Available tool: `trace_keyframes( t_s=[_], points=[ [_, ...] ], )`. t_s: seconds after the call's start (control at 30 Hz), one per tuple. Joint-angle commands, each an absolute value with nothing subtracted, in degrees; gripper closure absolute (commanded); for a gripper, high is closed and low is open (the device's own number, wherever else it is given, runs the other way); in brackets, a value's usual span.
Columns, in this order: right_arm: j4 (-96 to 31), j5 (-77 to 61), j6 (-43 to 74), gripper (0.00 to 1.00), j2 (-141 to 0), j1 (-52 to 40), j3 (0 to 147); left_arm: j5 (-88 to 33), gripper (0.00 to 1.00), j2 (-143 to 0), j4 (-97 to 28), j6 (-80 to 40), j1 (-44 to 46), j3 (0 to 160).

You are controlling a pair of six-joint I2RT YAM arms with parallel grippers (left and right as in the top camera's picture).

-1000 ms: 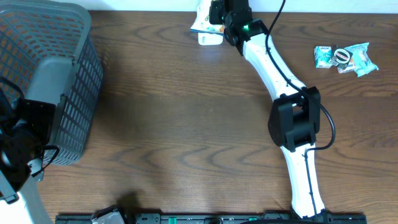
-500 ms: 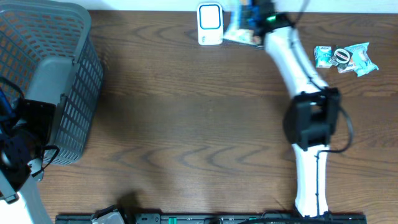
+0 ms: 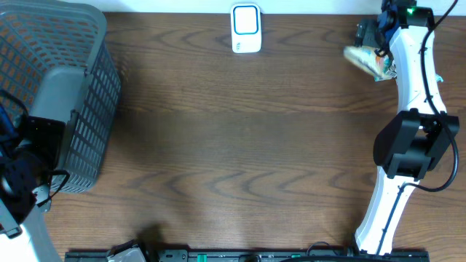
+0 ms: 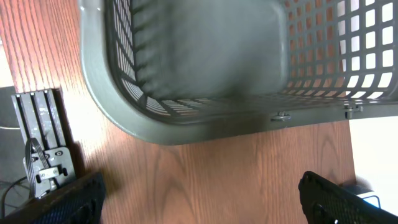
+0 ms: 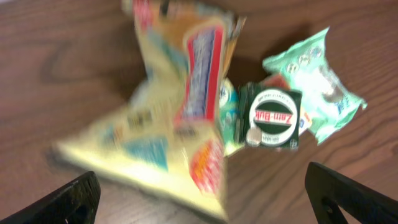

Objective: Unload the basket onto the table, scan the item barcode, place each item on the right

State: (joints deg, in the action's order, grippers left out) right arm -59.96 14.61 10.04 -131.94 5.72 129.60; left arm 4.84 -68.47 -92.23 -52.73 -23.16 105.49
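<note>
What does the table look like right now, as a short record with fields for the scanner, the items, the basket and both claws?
scanner: white scanner at the far edge of the table, nothing in front of it
snack packet: yellow snack packet, blurred, at the far right, neither finger touching it
other items: small green tin and green packets right beside the snack packet
basket: grey basket at the left, no items seen inside
left claw: left claw open, empty, above the basket's edge
right claw: right claw open, over the snack packet

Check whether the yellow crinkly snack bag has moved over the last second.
Yes. The yellow crinkly snack bag has gone right, away from the white box-shaped scanner that it was beside.
</note>
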Motion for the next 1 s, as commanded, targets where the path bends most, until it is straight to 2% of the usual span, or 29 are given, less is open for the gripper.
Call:
trace_keyframes(
  t_s=[0.0, 0.43, 0.63, 0.8, 0.97],
  points=[
    [-62.22, 12.32, 12.05, 0.01, -128.70, 5.56, 130.23, 5.39, 0.03, -68.47, -94.91, -53.04, -23.44, 105.86],
    [-73.91, 0.14, 12.84, 0.01, -110.32, -0.16, 130.23, 5.39, 0.02, -68.47, -94.91, -53.04, -23.44, 105.86],
    [-80.07, -0.60, 12.82, 0.01, -101.75, -4.01, 128.60, 5.39, 0.03, -68.47, -94.91, -53.04, -23.44, 105.86],
    [-77.06, 0.27, 12.80, 0.01, -91.20, -9.47, 115.98, 5.39, 0.02, -68.47, -94.91, -53.04, -23.44, 105.86],
    [-65.30, 0.51, 12.80, 0.01, -75.55, -14.37, 94.19, 5.39, 0.02, -68.47, -94.91, -53.04, -23.44, 105.86]
  ],
)
